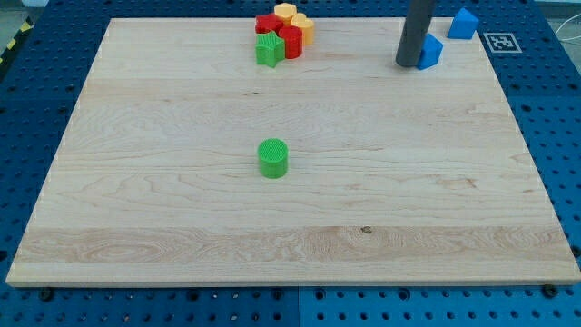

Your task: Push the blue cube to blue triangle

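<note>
The blue cube (430, 51) sits near the view's top right on the wooden board (290, 227). My tip (408, 64) rests on the board, touching the cube's left side. The blue triangle (464, 24) lies further up and to the right, at the board's top right corner, a short gap from the cube.
A cluster sits at the top centre: a green star-shaped block (269, 50), a red block (290, 41), another red block (267, 23), and yellow blocks (294, 16). A green cylinder (273, 157) stands near the board's middle. A tag marker (500, 41) lies off the right corner.
</note>
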`<state>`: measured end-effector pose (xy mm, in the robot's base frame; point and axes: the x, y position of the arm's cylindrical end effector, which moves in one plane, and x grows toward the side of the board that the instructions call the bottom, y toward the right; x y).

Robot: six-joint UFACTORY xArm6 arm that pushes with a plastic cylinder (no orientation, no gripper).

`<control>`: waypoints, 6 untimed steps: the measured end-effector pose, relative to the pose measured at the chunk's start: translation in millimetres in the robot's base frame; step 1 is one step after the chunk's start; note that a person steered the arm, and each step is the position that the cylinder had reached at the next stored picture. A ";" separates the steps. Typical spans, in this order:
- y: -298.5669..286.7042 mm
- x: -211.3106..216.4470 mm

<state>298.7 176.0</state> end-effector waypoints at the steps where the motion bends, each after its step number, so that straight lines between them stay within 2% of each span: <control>1: 17.1 -0.3; 3: 54.6 -0.9; 6: 60.2 -26.1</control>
